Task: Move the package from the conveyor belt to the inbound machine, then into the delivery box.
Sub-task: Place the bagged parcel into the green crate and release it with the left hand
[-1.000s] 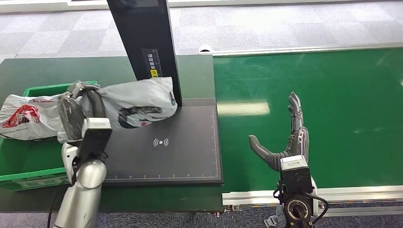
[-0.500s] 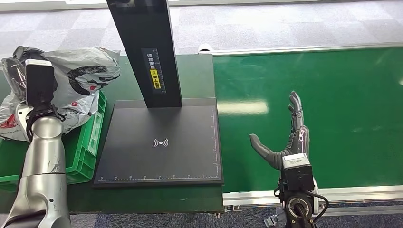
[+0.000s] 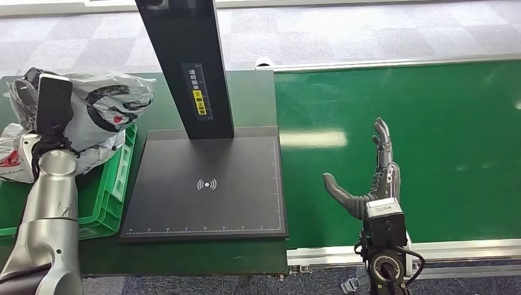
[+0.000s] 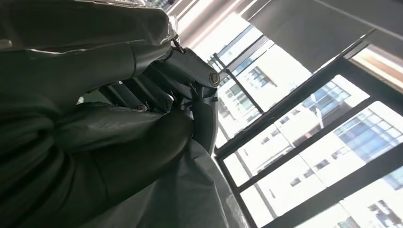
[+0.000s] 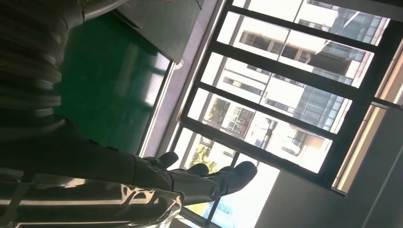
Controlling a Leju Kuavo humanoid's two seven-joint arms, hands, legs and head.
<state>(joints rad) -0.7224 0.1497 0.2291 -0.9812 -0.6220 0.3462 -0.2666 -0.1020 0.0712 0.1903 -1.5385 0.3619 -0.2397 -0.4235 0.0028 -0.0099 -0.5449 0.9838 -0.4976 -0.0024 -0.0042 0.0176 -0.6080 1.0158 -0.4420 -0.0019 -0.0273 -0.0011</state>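
Head view: left hand [image 3: 27, 98] raised over the green delivery box [image 3: 117, 178], gripping the grey package [image 3: 104, 104], held above a second bag [image 3: 12, 153] in the box. Right hand [image 3: 368, 178] spread, holding nothing, over the conveyor belt [image 3: 430, 123], well apart from the package and beside the inbound machine [image 3: 209, 184].

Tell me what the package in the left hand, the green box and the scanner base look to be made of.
Package: thin grey plastic film, probably a poly mailer; it crumples and shines where the left hand holds it.
Green box: moulded rigid plastic, judging by its ribbed wall and even colour.
Scanner base: flat matte black slab with printed white marks; plastic or coated metal, cannot tell which.
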